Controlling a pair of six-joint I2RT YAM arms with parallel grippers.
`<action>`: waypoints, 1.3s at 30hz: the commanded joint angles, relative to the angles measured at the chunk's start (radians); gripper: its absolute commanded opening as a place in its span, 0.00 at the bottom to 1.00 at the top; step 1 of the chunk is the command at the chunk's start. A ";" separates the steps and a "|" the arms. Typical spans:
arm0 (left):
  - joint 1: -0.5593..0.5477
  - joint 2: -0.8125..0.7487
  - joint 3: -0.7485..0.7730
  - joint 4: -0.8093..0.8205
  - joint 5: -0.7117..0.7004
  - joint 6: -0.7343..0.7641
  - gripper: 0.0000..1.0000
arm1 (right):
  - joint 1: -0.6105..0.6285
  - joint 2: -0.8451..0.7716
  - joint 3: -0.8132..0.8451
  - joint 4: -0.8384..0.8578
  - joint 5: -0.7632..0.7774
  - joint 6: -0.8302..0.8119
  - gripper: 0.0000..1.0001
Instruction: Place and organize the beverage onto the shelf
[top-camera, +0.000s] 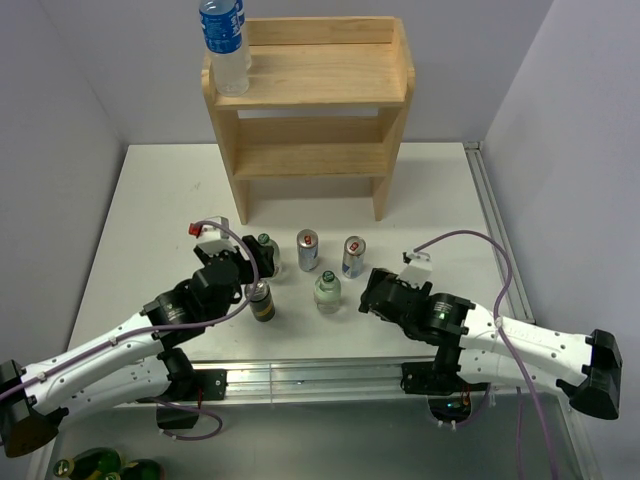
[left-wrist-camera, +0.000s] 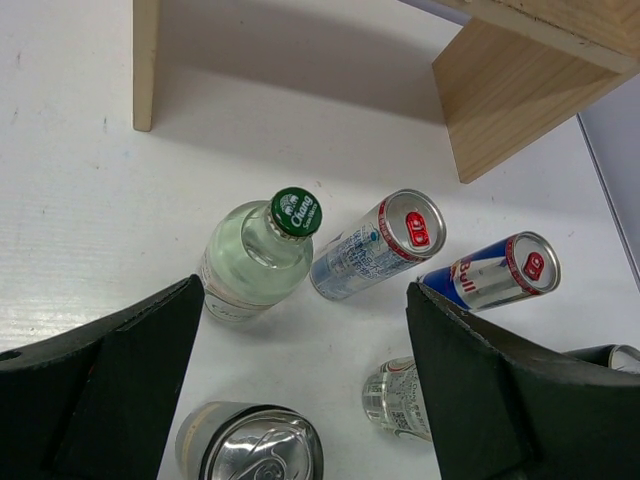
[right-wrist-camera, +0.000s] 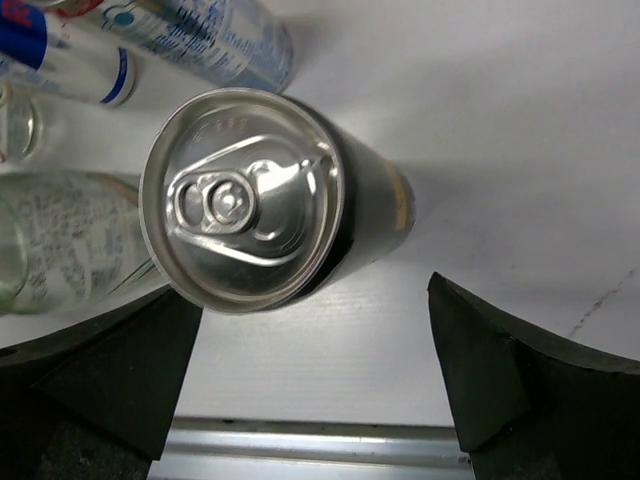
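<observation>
The light wooden two-tier shelf (top-camera: 320, 75) stands at the back, with a blue-labelled water bottle (top-camera: 225, 45) on its top left. On the table stand a green-capped glass bottle (top-camera: 266, 248), a silver can (top-camera: 307, 250), a Red Bull can (top-camera: 353, 256), a clear bottle (top-camera: 327, 291) and a dark can (top-camera: 261, 300). My left gripper (top-camera: 253, 264) is open and empty beside the green-capped bottle (left-wrist-camera: 265, 255), with the dark can (left-wrist-camera: 250, 452) low between its fingers. My right gripper (top-camera: 368, 290) is open and empty, facing the dark can (right-wrist-camera: 250, 200) and clear bottle (right-wrist-camera: 50, 240).
A metal rail (top-camera: 330, 375) runs along the table's near edge and also shows in the right wrist view (right-wrist-camera: 300, 445). Grey walls close in the table on the left, back and right. The shelf's side panels (left-wrist-camera: 510, 90) stand just behind the drinks.
</observation>
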 joint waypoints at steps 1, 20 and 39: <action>-0.006 -0.014 -0.019 0.070 -0.014 -0.004 0.89 | 0.007 0.030 -0.028 0.053 0.151 0.033 1.00; -0.006 -0.020 -0.110 0.159 -0.038 -0.029 0.91 | 0.008 0.337 -0.090 0.364 0.300 0.094 1.00; -0.006 0.003 -0.141 0.220 -0.032 -0.030 0.91 | 0.034 0.535 -0.076 0.334 0.469 0.218 1.00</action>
